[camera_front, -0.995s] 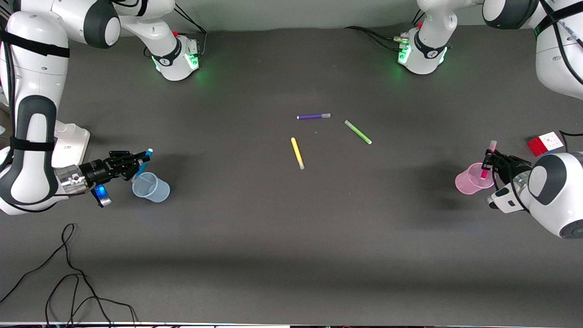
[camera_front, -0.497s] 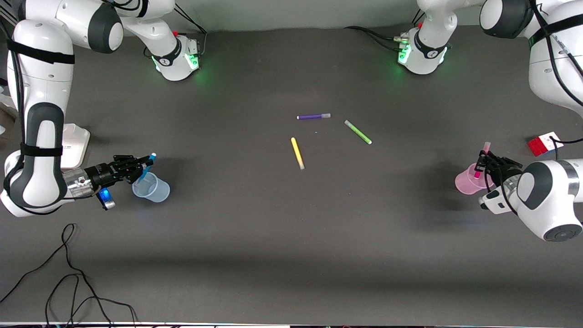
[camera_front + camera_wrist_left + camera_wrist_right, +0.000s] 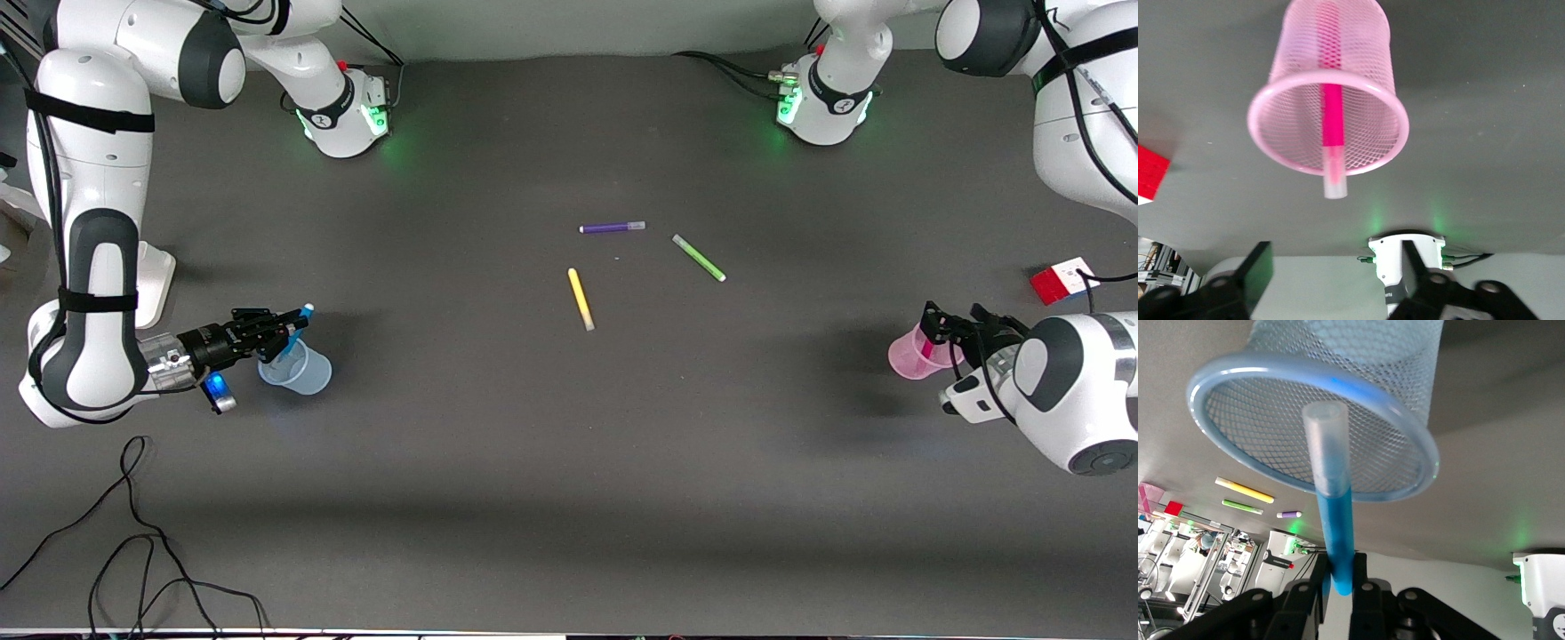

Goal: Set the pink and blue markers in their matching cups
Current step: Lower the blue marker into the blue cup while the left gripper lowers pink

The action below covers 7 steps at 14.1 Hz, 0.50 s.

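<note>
at mid-left of the front view the right hand (image 3: 283, 333) pinches the slim blue marker (image 3: 296, 322), tilted over the mesh-walled pale blue cup (image 3: 300, 372). at centre of the dark worktop (image 3: 569, 462) lie purple, yellow and green pens. at mid-right the left hand (image 3: 953, 327), fingers spread, hovers over the pink mesh cup (image 3: 907, 357) holding the pink marker (image 3: 1331, 117).

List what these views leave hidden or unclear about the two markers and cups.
- Pink marker: the front view hides most of it inside the pink cup, beside the open left gripper.
- Blue marker: the right gripper covers its lower end in the right wrist view.
- Blue cup: the frame edge cuts off its base in the right wrist view.
</note>
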Tool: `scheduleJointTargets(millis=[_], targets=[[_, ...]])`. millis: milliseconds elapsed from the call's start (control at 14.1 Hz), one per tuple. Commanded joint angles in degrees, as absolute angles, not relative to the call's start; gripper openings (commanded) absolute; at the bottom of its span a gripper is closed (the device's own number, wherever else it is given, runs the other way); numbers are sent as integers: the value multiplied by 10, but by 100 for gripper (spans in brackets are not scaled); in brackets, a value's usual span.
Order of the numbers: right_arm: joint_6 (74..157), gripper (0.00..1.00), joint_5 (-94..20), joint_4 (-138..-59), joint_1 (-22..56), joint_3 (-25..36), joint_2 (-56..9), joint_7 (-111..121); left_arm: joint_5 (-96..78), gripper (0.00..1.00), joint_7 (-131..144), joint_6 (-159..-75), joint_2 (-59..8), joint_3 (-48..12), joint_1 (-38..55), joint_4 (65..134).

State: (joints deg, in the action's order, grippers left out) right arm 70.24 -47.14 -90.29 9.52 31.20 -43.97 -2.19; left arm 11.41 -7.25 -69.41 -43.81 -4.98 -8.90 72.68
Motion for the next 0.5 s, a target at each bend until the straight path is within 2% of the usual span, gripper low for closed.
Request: scheduleJointTargets(millis=[0,284,426], targets=[[702,61,-472,-896,95,314,-446,5,131,100,-69,-686,-442,-46,-83,668],[701,78,-471,-894,95,314,-444,5,127,100,-66,-699,-398,-50,-87,664],[700,82,-469,-892,96,315,-435,-2,106,100,-66,-732,-353,-54,-87,684]])
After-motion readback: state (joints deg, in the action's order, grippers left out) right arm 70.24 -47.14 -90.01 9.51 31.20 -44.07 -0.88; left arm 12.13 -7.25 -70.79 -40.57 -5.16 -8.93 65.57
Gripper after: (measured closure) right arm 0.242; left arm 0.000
